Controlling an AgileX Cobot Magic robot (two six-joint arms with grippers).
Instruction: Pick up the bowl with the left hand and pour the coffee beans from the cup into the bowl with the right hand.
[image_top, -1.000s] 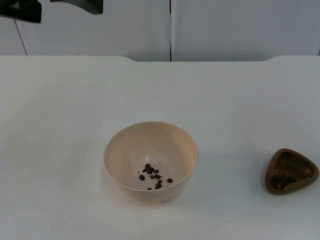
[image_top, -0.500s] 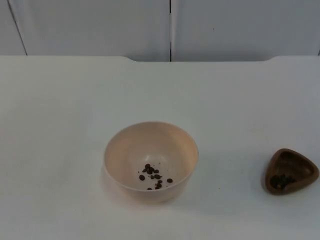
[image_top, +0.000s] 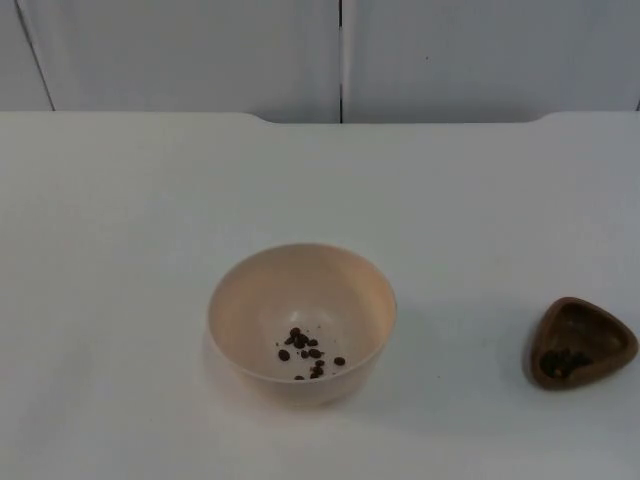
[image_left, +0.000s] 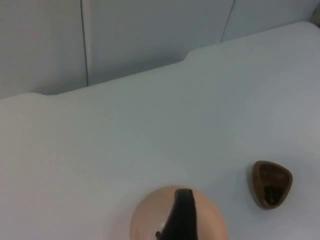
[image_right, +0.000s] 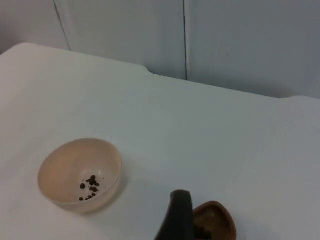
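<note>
On the white table (image_top: 120, 200), beige bowl (image_top: 250, 290) with coffee beans (image_top: 307, 352), brown cup (image_top: 582, 340) apart; tool states untellable.

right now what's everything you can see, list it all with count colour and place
bowl: one, pale peach, upright on the table, near the front middle
coffee beans: a small cluster, dark brown, in the bowl's bottom
cup: one, brown, rounded-triangle shape, on the table to the bowl's right, apart from it, a few dark beans inside
table: one, white
partition wall: grey, behind the table
left gripper: black fingertip, above the bowl
right gripper: black fingertip, high above the table
</note>
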